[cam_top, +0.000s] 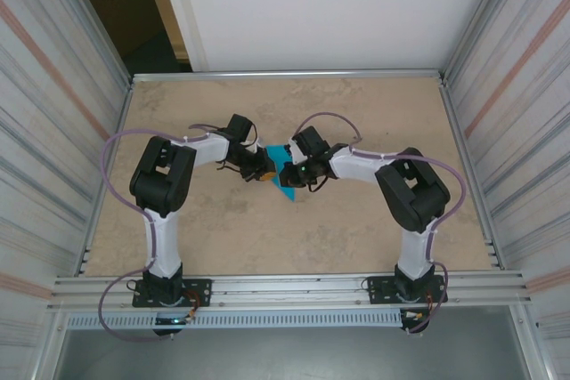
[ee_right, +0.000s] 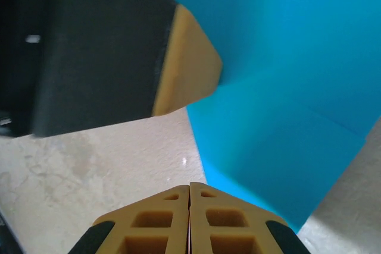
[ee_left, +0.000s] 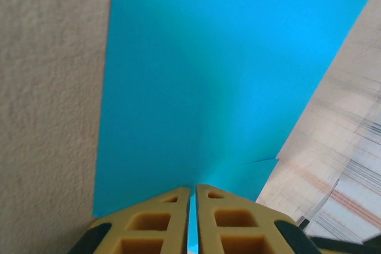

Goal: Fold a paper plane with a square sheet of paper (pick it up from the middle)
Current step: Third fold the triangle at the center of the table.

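In the middle of the worktop (cam_top: 356,122), the blue sheet of paper (cam_top: 283,177) sits between the two arms, with a fold in it. The left gripper (ee_left: 193,190) pinches the paper's edge between nearly closed fingers. The right gripper (ee_right: 189,185) has its fingers pressed tight together at the paper's other side. I cannot tell if it holds the paper.

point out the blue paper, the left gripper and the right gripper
blue paper (ee_left: 226,75), left wrist view, middle of the flat sheet
left gripper (ee_left: 193,190), left wrist view, between its fingertips
right gripper (ee_right: 189,185), right wrist view, between its fingertips
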